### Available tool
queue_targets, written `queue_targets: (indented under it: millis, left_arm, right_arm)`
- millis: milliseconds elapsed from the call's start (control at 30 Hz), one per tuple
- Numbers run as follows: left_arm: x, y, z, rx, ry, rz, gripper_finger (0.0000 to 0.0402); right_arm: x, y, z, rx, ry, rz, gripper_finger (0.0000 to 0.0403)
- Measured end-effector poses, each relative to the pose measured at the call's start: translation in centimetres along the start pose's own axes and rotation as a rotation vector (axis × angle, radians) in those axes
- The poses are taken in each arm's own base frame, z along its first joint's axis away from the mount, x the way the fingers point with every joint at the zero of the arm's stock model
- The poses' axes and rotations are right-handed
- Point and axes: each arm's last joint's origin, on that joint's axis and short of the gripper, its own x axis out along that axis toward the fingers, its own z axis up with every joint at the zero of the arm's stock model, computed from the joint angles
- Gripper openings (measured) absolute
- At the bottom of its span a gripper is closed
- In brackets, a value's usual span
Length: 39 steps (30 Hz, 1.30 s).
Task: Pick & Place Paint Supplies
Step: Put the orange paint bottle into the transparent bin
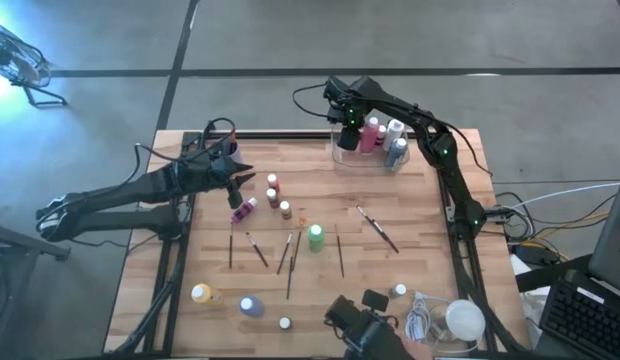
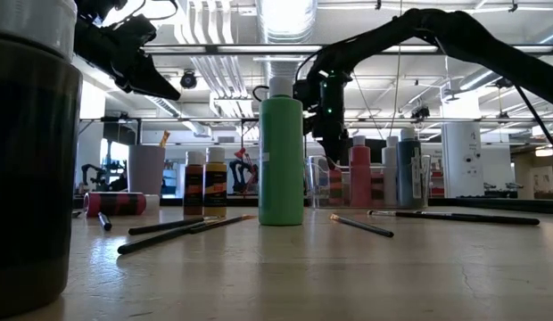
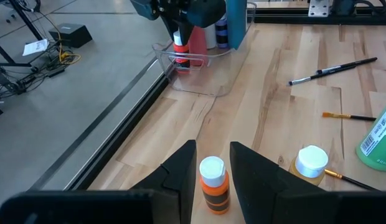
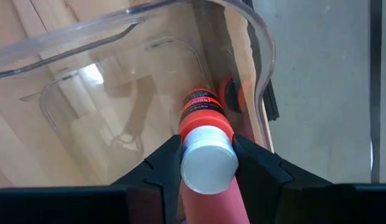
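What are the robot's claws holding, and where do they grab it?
The right claw grips an orange bottle by its white cap, lowered into the clear tray. The left claw holds nothing: its fingers stand open in the air, short of another orange bottle.

We see the clear tray (image 1: 342, 160) at the worktop's far edge crowded with bottles (image 1: 382, 138); brushes (image 1: 288, 262) clutter mid-worktop; left edge holds an arm.

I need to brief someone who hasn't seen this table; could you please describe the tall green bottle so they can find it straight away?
On the wooden table, look near the middle, among the scattered paintbrushes. The green bottle stands upright there with a pale cap. It is the only green bottle, and in the low view it is taller than the small dark bottles beside it.
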Motion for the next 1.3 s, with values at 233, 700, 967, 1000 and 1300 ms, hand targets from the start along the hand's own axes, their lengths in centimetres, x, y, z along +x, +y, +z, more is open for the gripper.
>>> queue_targets:
  millis: [233,700,967,1000,1300]
  left_arm:
    - [0.0,0.0,0.0,0.000,0.000,0.000,0.0103]
    - [0.0,0.0,0.1,-0.001,-0.008,0.001,0.0103]
    - [0.0,0.0,0.1,-0.002,-0.015,0.002,0.0103]
    - [0.0,0.0,0.1,-0.002,-0.015,0.002,0.0103]
    - [0.0,0.0,0.1,-0.002,-0.015,0.002,0.0103]
  right_arm:
    - [0.3,0.1,-0.1,-0.001,0.016,0.004,0.0114]
    - [1.2,-0.1,-0.8,0.016,0.072,-0.033,0.0124]
    - [0.9,-0.4,-0.8,0.026,0.078,-0.095,0.0175]
    - [0.8,-0.4,-0.8,0.026,0.075,-0.096,0.0179]
    - [0.1,-0.6,-0.6,0.030,0.049,-0.105,0.0196]
